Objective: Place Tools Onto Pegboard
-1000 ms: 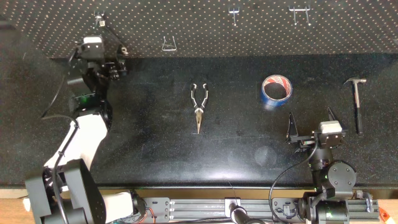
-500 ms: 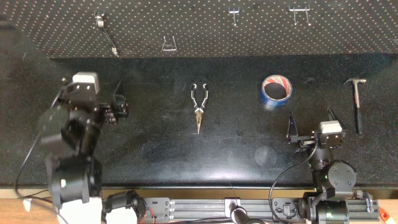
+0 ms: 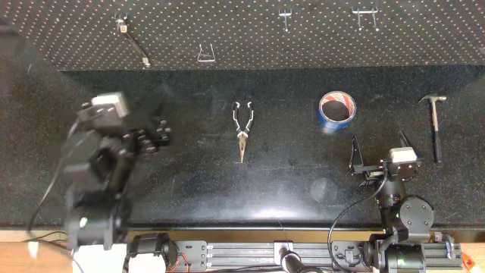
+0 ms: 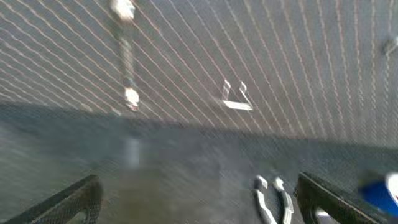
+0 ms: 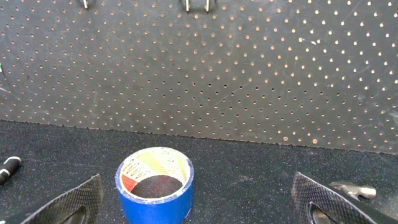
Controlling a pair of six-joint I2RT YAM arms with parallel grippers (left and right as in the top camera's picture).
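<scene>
My left pincer (image 3: 158,133) is back down over the left part of the worktop (image 3: 197,189), where a second ago it was up against the board. Its fingers are spread wide with nothing between them. My right pincer (image 3: 377,152) has not stirred; it is released too, parked close to its base on the near side of the tape roll (image 3: 336,109). Farther out on the worktop the pliers (image 3: 242,129) lie in the middle and the hammer (image 3: 434,125) at the far right, both where they were. Beyond them, on the pegboard (image 3: 242,30), a slim tool (image 3: 133,42) now hangs from the leftmost hook (image 3: 121,25), free of my grip. It is perhaps a wrench, though my left wrist view is too smeared to say. So I judge one tool placed and three still to go. The wire hook (image 3: 205,54) just right of it stands bare, and the pliers lie nearest my left pincer.
</scene>
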